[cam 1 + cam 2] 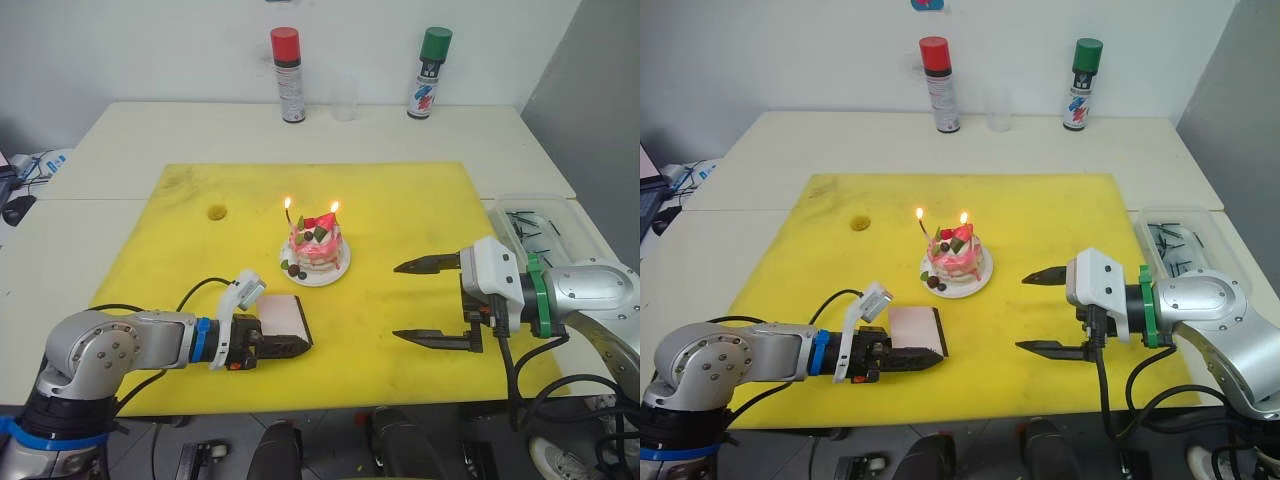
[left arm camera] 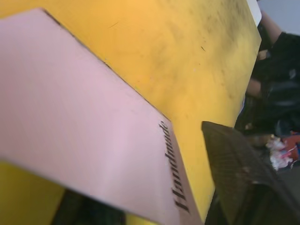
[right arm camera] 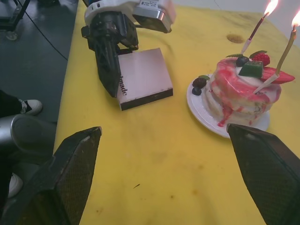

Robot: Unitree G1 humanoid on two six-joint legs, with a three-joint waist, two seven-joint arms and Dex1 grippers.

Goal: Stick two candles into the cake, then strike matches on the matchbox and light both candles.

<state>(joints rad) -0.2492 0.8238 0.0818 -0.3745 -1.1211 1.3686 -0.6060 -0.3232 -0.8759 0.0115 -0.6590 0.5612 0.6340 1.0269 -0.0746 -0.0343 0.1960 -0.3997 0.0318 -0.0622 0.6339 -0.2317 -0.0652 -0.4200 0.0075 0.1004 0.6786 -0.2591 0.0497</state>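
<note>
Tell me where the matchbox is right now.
The matchbox lies flat on the yellow mat on the robot's left, its near edge by the left gripper, just short of the cake.

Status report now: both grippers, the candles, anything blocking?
Left gripper opening at matchbox. Right gripper open, empty, beside cake. Both candles standing in cake, lit. Nothing between right gripper and cake.

red-capped spray can, green-capped spray can, yellow mat
</note>
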